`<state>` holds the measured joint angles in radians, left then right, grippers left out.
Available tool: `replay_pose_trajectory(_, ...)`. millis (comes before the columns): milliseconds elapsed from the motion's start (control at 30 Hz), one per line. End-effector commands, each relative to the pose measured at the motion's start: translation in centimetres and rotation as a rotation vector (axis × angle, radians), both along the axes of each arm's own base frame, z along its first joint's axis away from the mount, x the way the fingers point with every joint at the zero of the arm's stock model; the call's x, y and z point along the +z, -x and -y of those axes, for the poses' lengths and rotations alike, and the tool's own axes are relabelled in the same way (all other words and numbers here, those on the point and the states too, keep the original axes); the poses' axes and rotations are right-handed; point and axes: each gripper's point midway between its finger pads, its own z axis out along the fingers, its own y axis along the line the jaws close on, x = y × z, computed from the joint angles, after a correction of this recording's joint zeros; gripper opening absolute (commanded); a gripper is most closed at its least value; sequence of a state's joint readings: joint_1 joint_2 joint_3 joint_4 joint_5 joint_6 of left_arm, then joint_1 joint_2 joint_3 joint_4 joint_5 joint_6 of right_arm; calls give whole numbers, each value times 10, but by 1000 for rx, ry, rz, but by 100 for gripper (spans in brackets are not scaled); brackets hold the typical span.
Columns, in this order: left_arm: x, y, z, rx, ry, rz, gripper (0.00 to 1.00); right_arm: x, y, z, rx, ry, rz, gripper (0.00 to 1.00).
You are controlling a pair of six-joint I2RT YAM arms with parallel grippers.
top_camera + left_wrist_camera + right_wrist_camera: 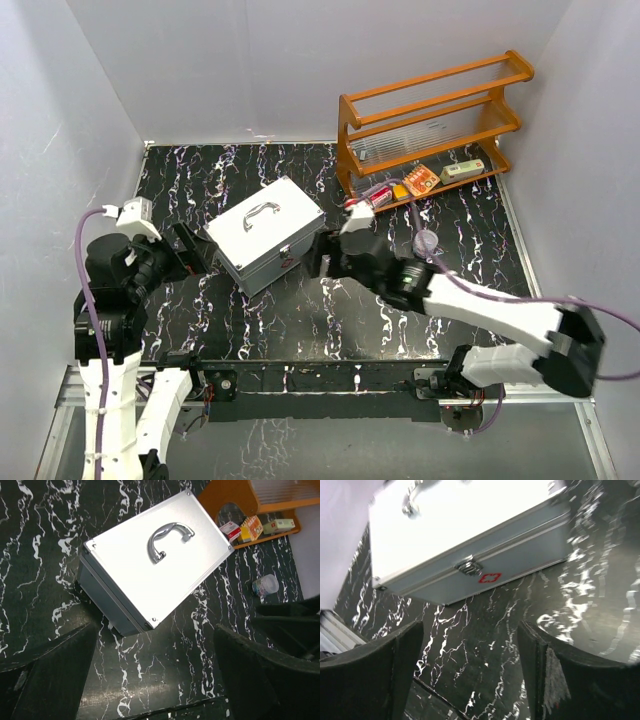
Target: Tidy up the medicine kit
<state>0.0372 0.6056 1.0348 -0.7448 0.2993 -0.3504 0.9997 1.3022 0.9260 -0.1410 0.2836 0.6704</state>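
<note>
Right wrist view first: we see the right gripper (470, 627) with its two black fingers spread wide and nothing between them, aimed at the front wall of the medicine kit (470, 530), a boxy silver-grey metal case with its lid down. It is near that wall but apart from it. On the wall sit a small metal latch (468, 567) and a red cross mark (489, 577) just beside it.

The left gripper (155, 645) is likewise fully spread and empty. It hangs off the case's other end, with a corner of the case showing just beyond its fingertips, and we see no contact.

From above, the case lies askew in the middle of the black white-veined marble table (300, 320), between the two grippers, with the orange wooden shelf rack (430, 110) off to its right.

We judge the case stiff and probably heavy for one two-finger gripper. Its smooth sheet-metal faces look slippery, and the body seems too broad for either jaw to span. The arched chrome handle (167, 540) on the lid is the one slim, graspable part for lifting or dragging. To get inside, the latch needs a fingertip first, then the lid's front edge can be raised while the other gripper steadies the box so it does not slide on the polished table.
</note>
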Motion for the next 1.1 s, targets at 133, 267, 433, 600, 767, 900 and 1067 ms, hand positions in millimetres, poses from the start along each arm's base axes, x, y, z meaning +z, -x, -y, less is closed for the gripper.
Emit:
replay_pose_trajectory(133,66,18,-3,48,33,227,99,96,18,144,-275,87,241,90)
replay_pose_trajectory(267,72,23,-8,119,99,270,99,132,35,198,-349,115,297,98)
replay_pose_trajectory(433,87,41,-4,113,124,304,99,171,53,234,-376,66,355,98)
replay_pose_trajectory(600,92,56,-9,133,97,278,99,195,62,251,-394,19,382,98)
replay_pose_trajectory(767,92,65,-2,81,88,283,99,199,63,256,-412,9,377,98)
replay_pose_trajectory(900,85,70,-5,82,62,264,99,196,62,253,-407,12,368,98)
replay_pose_trajectory(1067,74,75,-7,86,45,244,99,193,59,249,-408,26,360,98)
